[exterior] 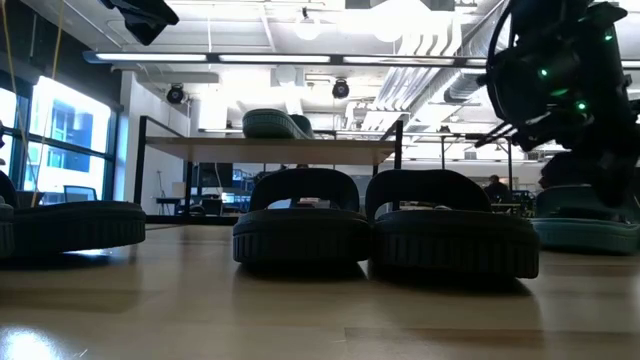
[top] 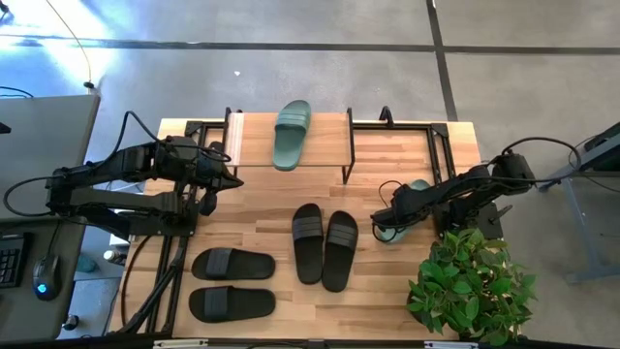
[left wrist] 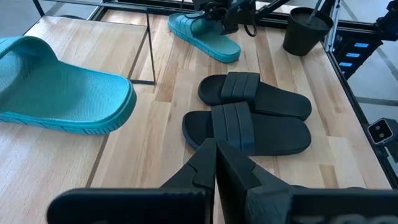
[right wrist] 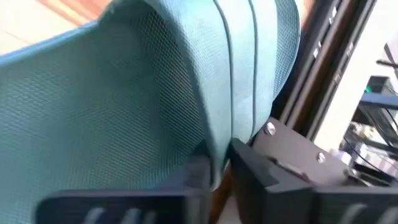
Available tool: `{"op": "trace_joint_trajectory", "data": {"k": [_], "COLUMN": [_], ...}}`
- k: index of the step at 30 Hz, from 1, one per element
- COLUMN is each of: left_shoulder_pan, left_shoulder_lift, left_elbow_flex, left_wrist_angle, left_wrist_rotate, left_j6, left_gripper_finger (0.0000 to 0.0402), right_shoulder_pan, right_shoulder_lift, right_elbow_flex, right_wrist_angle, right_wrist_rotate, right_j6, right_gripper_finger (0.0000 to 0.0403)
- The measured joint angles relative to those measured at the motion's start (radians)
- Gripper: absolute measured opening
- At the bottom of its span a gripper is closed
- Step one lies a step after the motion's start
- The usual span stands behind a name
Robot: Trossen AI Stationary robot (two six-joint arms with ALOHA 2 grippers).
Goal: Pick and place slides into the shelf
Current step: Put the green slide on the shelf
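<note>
One green slide (top: 292, 134) sits on the shelf (top: 329, 147); my right claw (right wrist: 217, 163) pinches its mate (right wrist: 155, 87), four black slides (top: 325, 246) wait, left claw (left wrist: 216, 163) closed.

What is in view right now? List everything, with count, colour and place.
Green slide on shelf: one, sage green, lying on the shelf's top board.
Green slide on table: one, sage green, at the table's right side, strap clamped by the right gripper.
Middle black slides: two, black, side by side at table centre.
Front-left black slides: two, black, side by side near the front-left corner.
Shelf: one, light wood top on black frame, at the table's back edge.
Potted plant: one, green, black pot, front-right corner.
Table: one, light wood.
Left gripper: shut, empty, beside the shelf's left end.
Right gripper: shut on the green slide's strap.
</note>
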Motion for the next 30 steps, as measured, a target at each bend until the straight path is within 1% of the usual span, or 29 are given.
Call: {"op": "trace_joint_trajectory", "data": {"k": [2, 6, 9, 12, 15, 19, 23, 30], "left_shoulder_pan": [0.000, 0.000, 0.000, 0.000, 0.000, 0.000, 0.000, 0.000], "left_shoulder_lift": [0.000, 0.000, 0.000, 0.000, 0.000, 0.000, 0.000, 0.000], "left_elbow_flex": [0.000, 0.000, 0.000, 0.000, 0.000, 0.000, 0.000, 0.000], "left_wrist_angle": [0.000, 0.000, 0.000, 0.000, 0.000, 0.000, 0.000, 0.000], "left_wrist_rotate": [0.000, 0.000, 0.000, 0.000, 0.000, 0.000, 0.000, 0.000], "left_j6": [0.000, 0.000, 0.000, 0.000, 0.000, 0.000, 0.000, 0.000], "left_gripper_finger": [0.0001, 0.0001, 0.0001, 0.0001, 0.0001, 0.0001, 0.0001, 0.0001], "right_shoulder_pan": [0.000, 0.000, 0.000, 0.000, 0.002, 0.012, 0.012, 0.011], "right_shoulder_lift": [0.000, 0.000, 0.000, 0.000, 0.000, -0.008, -0.009, -0.009], "right_elbow_flex": [0.010, 0.041, 0.094, 0.188, 0.315, 0.490, 0.639, 0.837], "right_wrist_angle": [0.003, -0.011, -0.068, -0.162, -0.272, -0.266, -0.269, -0.272], "right_wrist_rotate": [0.004, 0.008, 0.036, 0.076, 0.122, 0.169, 0.215, 0.332], "right_j6": [-0.002, 0.003, 0.002, -0.004, -0.014, -0.078, -0.094, -0.113], "right_gripper_finger": [0.0008, 0.0008, 0.0003, 0.0002, 0.0002, 0.0001, 0.0001, 0.0000]}}
